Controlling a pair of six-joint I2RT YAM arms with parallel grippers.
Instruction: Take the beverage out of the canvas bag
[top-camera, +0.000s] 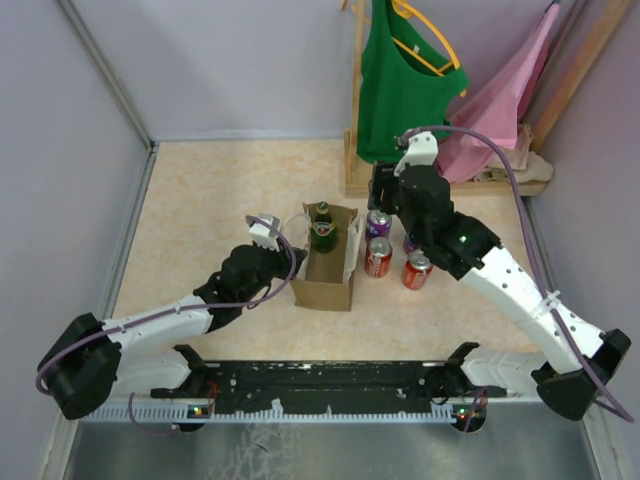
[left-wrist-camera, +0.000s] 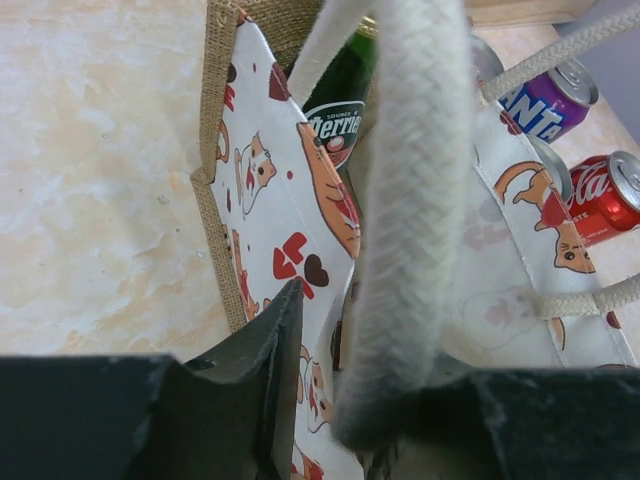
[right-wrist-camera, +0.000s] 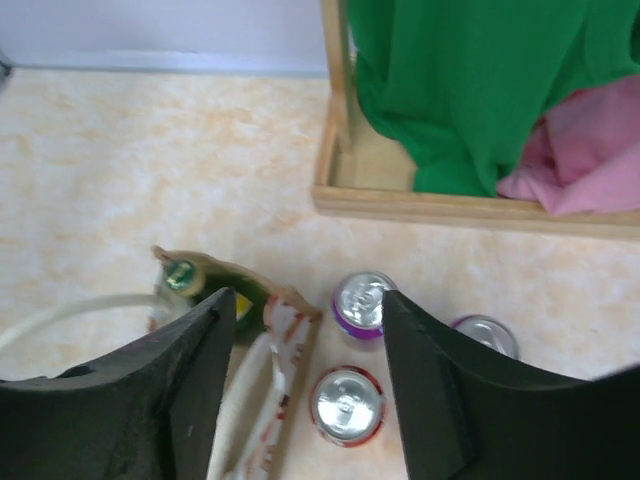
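Note:
The canvas bag (top-camera: 325, 272) stands upright mid-table, tan outside with a cartoon-print lining (left-wrist-camera: 270, 190). A green Perrier bottle (top-camera: 322, 228) stands inside at the far end, with its label (left-wrist-camera: 335, 125) and cap (right-wrist-camera: 180, 277) showing. My left gripper (top-camera: 275, 238) is at the bag's left wall, partly open around its top edge. The near white rope handle hides part of its right finger. My right gripper (top-camera: 383, 198) hovers open and empty above the cans, right of the bag (right-wrist-camera: 290, 330).
Soda cans stand right of the bag: two purple ones and two red ones. A wooden rack (top-camera: 355, 120) with a green shirt (top-camera: 405, 90) and pink cloth (top-camera: 500, 110) stands at the back right.

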